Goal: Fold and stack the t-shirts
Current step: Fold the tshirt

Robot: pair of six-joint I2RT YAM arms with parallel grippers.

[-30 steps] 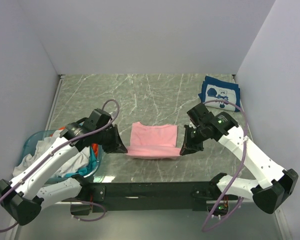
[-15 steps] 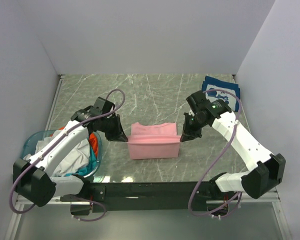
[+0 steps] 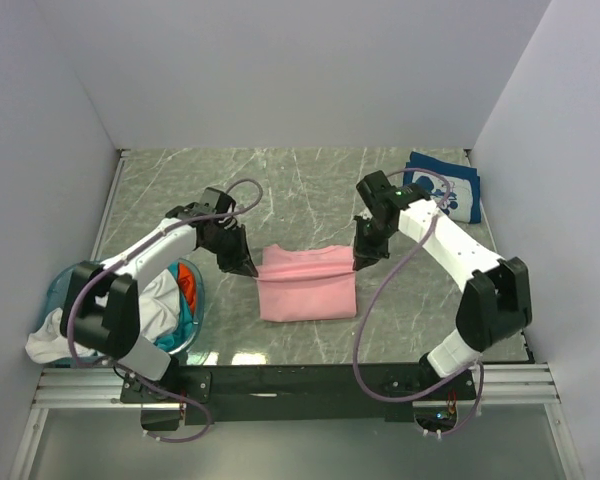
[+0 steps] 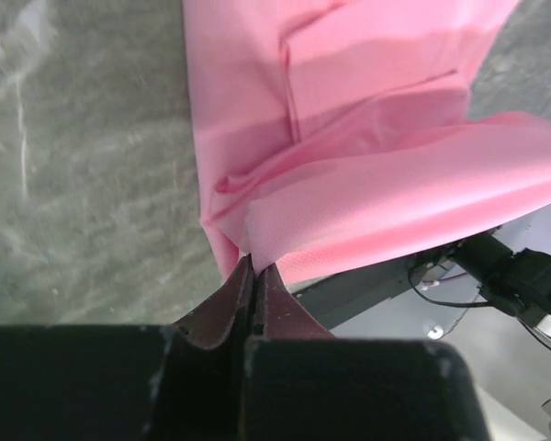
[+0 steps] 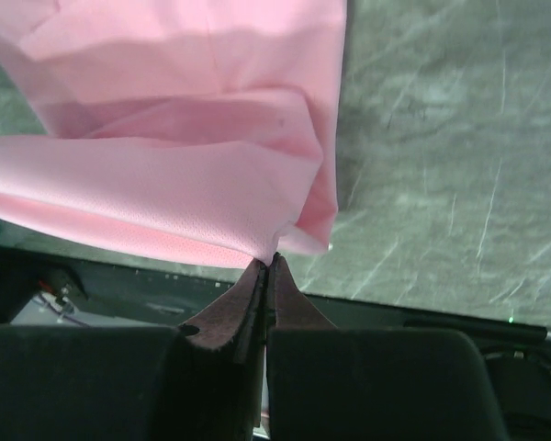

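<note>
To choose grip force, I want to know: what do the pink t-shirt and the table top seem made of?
The pink t-shirt: soft matte knit cloth, perhaps cotton; a fine mesh-like texture and limp folds show. The table top: smooth, slightly glossy stone or an imitation, grey-green with white veins.

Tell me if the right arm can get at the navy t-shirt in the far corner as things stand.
Probably not yet: the right tool is shut on a corner of the pink t-shirt. Released, it likely could; only bare table separates it from the navy t-shirt.
</note>
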